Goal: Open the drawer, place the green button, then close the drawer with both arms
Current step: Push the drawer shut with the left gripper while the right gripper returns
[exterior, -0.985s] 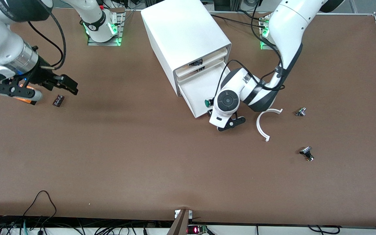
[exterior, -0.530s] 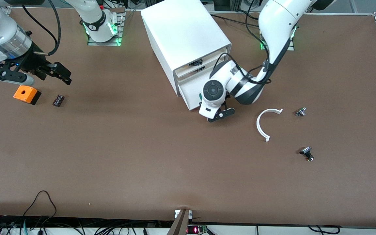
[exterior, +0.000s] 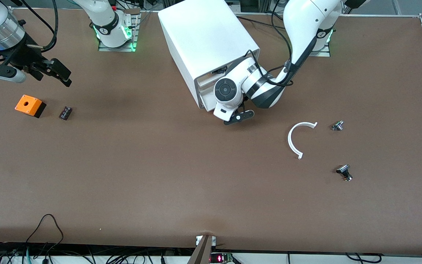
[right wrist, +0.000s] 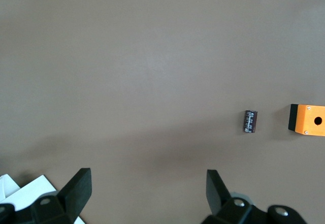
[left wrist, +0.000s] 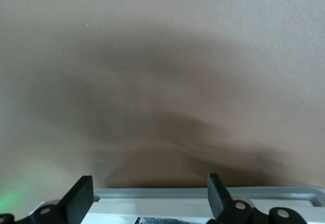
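The white cabinet (exterior: 203, 36) stands near the arms' bases. Its bottom drawer (exterior: 206, 103) sticks out only a little. My left gripper (exterior: 233, 118) is at the drawer's front, and the left hand covers most of it. In the left wrist view the left gripper (left wrist: 151, 196) is open, with the drawer's rim (left wrist: 254, 192) running between its fingers. The button is hidden; only a dark bluish sliver (left wrist: 152, 220) shows inside the rim. My right gripper (exterior: 50, 75) hangs open and empty over the table at the right arm's end, also seen as the right gripper (right wrist: 150, 188).
An orange box (exterior: 30, 105) with a hole and a small black part (exterior: 65, 112) lie below the right gripper. A white arc (exterior: 299, 137) and two black-and-silver parts (exterior: 337, 125) (exterior: 344, 172) lie toward the left arm's end.
The left hand has moved toward the cabinet and the bottom drawer has slid in with it, taking the green button out of sight. The right gripper has drawn back from the orange box.
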{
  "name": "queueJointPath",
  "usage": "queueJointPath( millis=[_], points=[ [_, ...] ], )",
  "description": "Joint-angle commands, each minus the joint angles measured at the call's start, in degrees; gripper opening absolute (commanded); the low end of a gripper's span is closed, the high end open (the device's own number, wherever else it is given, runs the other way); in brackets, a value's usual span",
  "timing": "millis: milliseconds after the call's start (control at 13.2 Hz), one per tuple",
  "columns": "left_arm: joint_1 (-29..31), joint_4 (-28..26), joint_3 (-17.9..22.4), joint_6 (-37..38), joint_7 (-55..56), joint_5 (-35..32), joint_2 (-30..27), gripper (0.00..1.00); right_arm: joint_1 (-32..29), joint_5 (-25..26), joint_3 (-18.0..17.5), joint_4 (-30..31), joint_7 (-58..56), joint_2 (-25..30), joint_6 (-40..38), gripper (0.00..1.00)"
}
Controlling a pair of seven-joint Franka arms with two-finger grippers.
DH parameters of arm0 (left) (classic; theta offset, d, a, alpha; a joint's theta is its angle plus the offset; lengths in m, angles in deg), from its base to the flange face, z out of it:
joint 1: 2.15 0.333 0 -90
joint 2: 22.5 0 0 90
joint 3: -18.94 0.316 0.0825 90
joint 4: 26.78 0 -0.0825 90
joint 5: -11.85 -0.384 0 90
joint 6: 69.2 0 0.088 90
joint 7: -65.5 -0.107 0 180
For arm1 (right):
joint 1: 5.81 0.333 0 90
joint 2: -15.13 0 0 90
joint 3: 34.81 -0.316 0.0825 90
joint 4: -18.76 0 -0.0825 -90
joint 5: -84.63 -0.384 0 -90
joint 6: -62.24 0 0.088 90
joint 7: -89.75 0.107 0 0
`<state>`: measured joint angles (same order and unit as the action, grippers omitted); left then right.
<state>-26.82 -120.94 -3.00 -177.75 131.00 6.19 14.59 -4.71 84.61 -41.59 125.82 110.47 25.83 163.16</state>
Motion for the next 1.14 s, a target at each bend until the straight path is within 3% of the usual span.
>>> queueJointPath(
  millis=[0,1061],
  points=[
    [-0.3,-1.7,-0.6,0.9,1.8,1.1,-1.5,0.99,-2.2,0.5,-2.4,1.0,-0.5,1.3,-1.5,1.00],
    [-1.7,-1.3,-0.6,1.3,2.3,1.9,-1.7,0.99,-2.4,-0.3,-0.6,-0.5,-5.2,1.0,-3.3,1.00]
  ],
)
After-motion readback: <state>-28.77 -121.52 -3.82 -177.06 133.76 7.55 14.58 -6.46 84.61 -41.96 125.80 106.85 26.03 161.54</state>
